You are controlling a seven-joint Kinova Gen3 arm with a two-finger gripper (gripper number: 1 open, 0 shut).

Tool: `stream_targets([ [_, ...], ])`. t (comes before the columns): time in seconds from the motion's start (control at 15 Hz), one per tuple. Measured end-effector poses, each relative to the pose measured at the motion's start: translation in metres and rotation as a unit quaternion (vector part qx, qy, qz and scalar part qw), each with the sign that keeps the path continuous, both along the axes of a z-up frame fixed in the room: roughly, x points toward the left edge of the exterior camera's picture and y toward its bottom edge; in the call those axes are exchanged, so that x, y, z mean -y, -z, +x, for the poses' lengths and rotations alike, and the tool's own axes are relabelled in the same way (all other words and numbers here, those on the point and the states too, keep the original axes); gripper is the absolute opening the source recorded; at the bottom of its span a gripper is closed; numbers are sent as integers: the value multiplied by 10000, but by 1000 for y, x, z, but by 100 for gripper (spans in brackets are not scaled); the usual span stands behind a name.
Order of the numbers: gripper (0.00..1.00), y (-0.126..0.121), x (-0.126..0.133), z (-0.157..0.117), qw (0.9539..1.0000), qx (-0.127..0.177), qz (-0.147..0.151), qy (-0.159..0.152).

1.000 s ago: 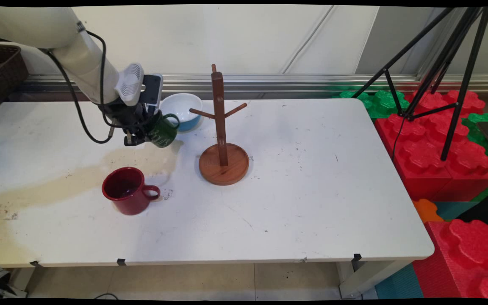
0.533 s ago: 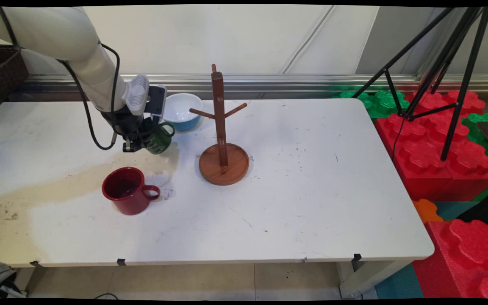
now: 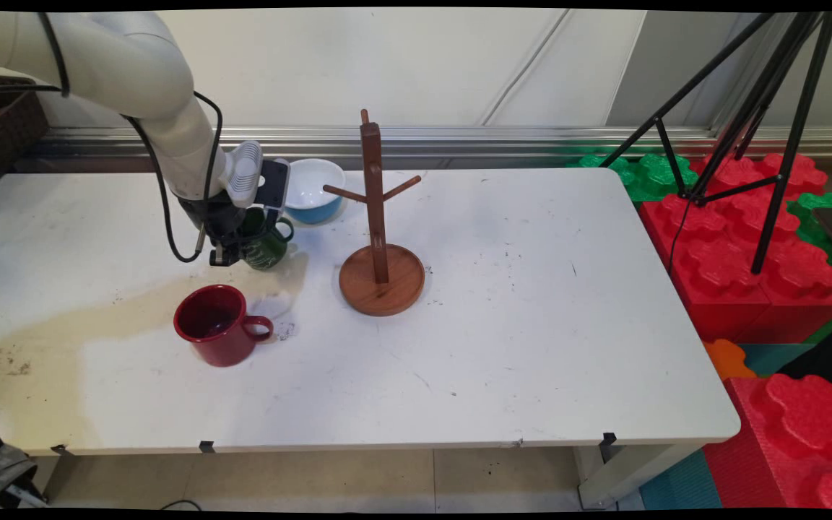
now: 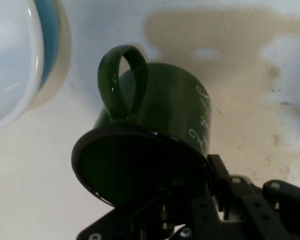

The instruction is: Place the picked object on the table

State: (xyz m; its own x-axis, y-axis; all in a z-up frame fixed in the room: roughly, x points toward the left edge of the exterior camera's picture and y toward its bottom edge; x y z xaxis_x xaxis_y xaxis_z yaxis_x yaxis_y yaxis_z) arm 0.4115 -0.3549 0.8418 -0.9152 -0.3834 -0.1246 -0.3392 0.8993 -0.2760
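White table [image 3: 503,347] under my arm: I see the fingers [image 4: 217,170] clamped on the green mug's [image 3: 266,245] rim, the mug tilted, low at the table's far left. Just behind it sits a bowl [image 3: 311,189]; red mug [image 3: 217,323] nearer me; wooden rack [image 3: 378,238] to its right.

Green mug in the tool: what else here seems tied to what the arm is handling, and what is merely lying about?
In play:
tool, shut on the green mug
mug tree, likely, standing close by

Lying about:
red mug
blue bowl
tripod
foam blocks
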Motion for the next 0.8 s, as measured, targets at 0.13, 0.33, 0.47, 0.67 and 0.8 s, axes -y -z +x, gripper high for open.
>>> stream_targets([
  [0.13, 0, 3, 2, -1, 10000, 44, 26, -15],
  [0.33, 0, 8, 5, -2, 9999, 91, 68, -33],
  [0.47, 100, 10, 7, -3, 9999, 101, 84, -41],
  [0.67, 100, 11, 10, -6, 10000, 52, 28, -51],
  [0.8, 100, 11, 12, -8, 10000, 12, -33, -52],
])
